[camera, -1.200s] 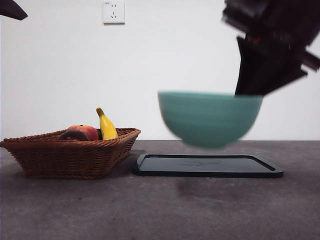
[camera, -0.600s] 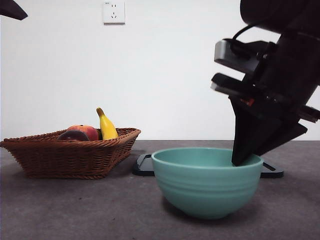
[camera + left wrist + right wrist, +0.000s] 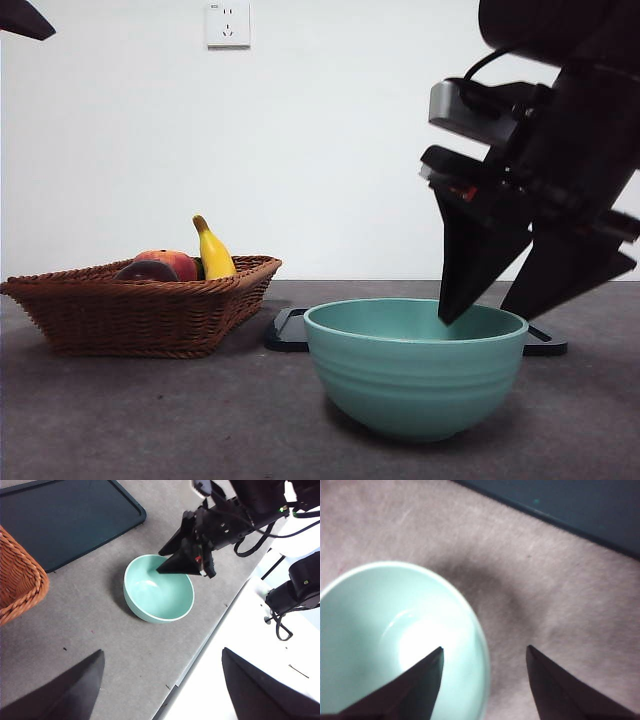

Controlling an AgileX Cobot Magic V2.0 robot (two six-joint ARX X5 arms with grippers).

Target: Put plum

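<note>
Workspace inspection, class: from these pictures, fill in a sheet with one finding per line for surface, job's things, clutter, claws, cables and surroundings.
Surface: grey table, bare in front of the basket.
Job's things: plum lies in the wicker basket, mostly hidden by its rim.
Clutter: red-orange fruit and banana also in the basket; teal bowl stands on the table, empty; dark tray behind it.
Claws: right claw open, astride the bowl's rim, one jaw inside, one outside; left claw open, high above the table.
Cables: black cables on the right arm.
Surroundings: white wall, wall socket.
</note>
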